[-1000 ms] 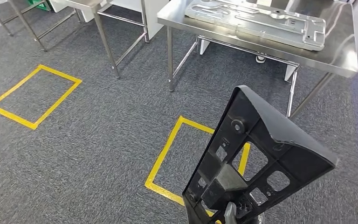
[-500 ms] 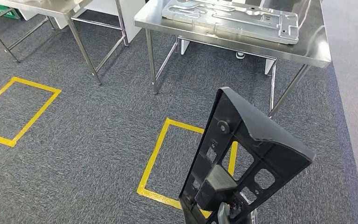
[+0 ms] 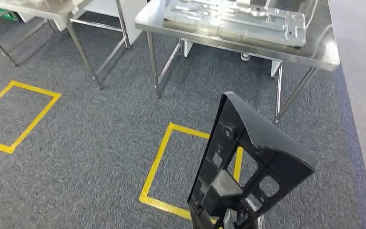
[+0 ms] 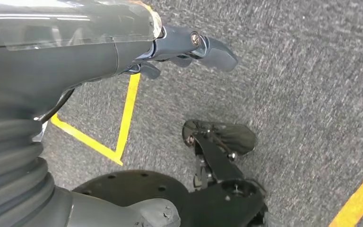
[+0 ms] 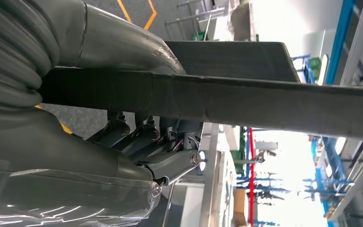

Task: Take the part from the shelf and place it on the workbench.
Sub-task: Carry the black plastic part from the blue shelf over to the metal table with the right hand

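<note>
The right hand (image 5: 137, 142) is clamped on a black moulded plastic part (image 3: 248, 167), a long wedge-shaped frame with rectangular cut-outs and a round boss near its upper end. The part stands tilted up in front of the robot, low and to the right in the head view, its narrow top leaning toward the far workbench. From the wrist camera the thumb lies across one face of the part's dark edge while the darker fingers (image 5: 170, 163) curl against the other face. No writing or label can be read on the part.

The left hand (image 4: 189, 45) hangs over the floor with nothing in it, its dark fingers loosely extended and apart.

The stainless steel workbench (image 3: 314, 52) stands at the far right on thin metal legs. A large flat grey metal plate (image 3: 238, 19) with raised ribs and slots lies on its top, taking up much of the surface. A second steel table (image 3: 52, 7) stands at the far left, close beside the first.

The grey carpet floor (image 3: 100, 133) carries two yellow tape rectangles: one (image 3: 164, 157) just in front of the workbench, partly hidden behind the held part, and another (image 3: 28, 119) to the left. The picture is slightly blurred, and no brand marks or text are legible anywhere.
</note>
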Motion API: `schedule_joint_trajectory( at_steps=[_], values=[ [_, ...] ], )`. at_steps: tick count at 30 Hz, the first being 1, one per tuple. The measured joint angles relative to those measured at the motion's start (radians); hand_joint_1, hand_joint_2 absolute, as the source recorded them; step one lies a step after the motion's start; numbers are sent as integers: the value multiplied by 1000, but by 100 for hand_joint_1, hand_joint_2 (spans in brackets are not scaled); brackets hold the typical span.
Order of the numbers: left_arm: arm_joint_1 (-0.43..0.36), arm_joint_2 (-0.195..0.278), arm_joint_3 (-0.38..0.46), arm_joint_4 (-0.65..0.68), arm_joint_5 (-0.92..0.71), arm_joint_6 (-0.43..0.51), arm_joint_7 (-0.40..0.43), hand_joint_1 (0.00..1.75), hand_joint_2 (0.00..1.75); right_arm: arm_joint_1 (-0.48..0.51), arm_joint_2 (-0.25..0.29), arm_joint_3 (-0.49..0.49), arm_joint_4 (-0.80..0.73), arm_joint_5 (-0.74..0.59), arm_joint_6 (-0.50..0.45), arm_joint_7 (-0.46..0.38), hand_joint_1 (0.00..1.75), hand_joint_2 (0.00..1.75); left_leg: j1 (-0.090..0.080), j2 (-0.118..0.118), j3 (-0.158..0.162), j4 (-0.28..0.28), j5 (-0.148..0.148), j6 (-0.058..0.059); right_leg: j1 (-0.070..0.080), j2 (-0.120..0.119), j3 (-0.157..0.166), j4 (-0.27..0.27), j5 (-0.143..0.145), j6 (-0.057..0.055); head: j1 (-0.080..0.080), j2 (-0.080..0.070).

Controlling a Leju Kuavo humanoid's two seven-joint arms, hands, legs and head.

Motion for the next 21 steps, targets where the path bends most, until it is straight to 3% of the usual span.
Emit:
schedule_joint_trajectory(
  at_steps=[2, 3, 5, 6, 7, 8, 10, 11, 12, 15, 17, 18, 21],
  values=[
    [-1, 1, 0, 0, 0, 0, 0, 0, 175, 0, -1, 4, -1, -1, -1, 0, 175, 175, -1, -1, -8, 37, -24, -8, -7, 0, 22, -20, -1, -12, -5, 0],
    [-1, 1, 0, 0, 0, -1, 0, 0, 175, -1, -2, 5, -1, -1, -1, 0, 175, 175, 0, -3, -34, 89, -49, -10, -9, -1, 32, -26, -3, -18, -9, 0],
    [0, 1, 0, 0, -1, -2, 0, 0, 175, -2, -3, 8, -1, -1, -3, 0, 175, 175, 0, -5, -116, 231, -99, -12, -6, -1, 45, -28, -14, -26, -16, 0],
    [2, 1, 0, 0, -2, -2, 0, 0, 175, -2, -4, 8, -1, -1, -5, 0, 175, 175, 0, -5, -151, 279, -104, -13, -5, 1, 52, -28, -21, -27, -17, 0],
    [5, 1, 0, 0, -2, -2, 1, 0, 175, -2, -5, 9, -1, -1, -7, 0, 175, 175, 0, -5, -170, 293, -88, -13, -4, 3, 60, -27, -28, -27, -17, 0],
    [7, 1, 0, 0, -3, -2, 1, 0, 175, -2, -6, 10, -1, -1, -9, 0, 175, 175, 0, -5, -168, 264, -51, -12, -3, 6, 71, -26, -36, -26, -17, 0],
    [8, 3, 0, 0, -3, -2, 2, 0, 175, -3, -9, 13, -1, 1, -16, 0, 175, 175, -2, -6, -126, 137, 39, -5, -1, 10, 93, -25, -55, -20, -17, 0],
    [7, 3, 1, 0, -4, -3, 2, 0, 175, -4, -10, 15, -1, 2, -20, 0, 175, 175, -4, -7, -104, 80, 63, 1, 1, 11, 100, -23, -63, -15, -17, 0],
    [6, 4, 1, 0, -4, -3, 2, 0, 175, -5, -11, 16, -1, 4, -25, 0, 175, 175, -6, -8, -90, 44, 71, 7, 3, 12, 103, -24, -69, -9, -16, 0],
    [5, 4, 1, 0, -8, -4, 3, 0, 175, -6, -14, 20, -1, 9, -32, 0, 175, 175, -5, -10, -77, 20, 58, 24, 4, 12, 108, -16, -71, 8, -14, 0],
    [5, 4, 1, 0, -9, -3, 4, 0, 175, -8, -16, 21, -3, 9, -36, 0, 175, 175, -1, -11, -59, 12, 53, 35, 2, 9, 94, 29, -87, 20, -9, 0],
    [5, 3, 1, 0, -9, -4, 4, 0, 175, -10, -17, 21, -3, 10, -37, 0, 175, 175, 1, -11, -52, 9, 50, 38, -1, 7, 67, 78, -108, 25, -7, 0],
    [4, 4, 1, 0, -11, -5, 4, 0, 175, -12, -21, 21, -4, 13, -41, 0, 175, 175, 1, -8, -37, 8, 35, 41, -8, 5, -58, 249, -168, 36, -3, 0]
  ],
)
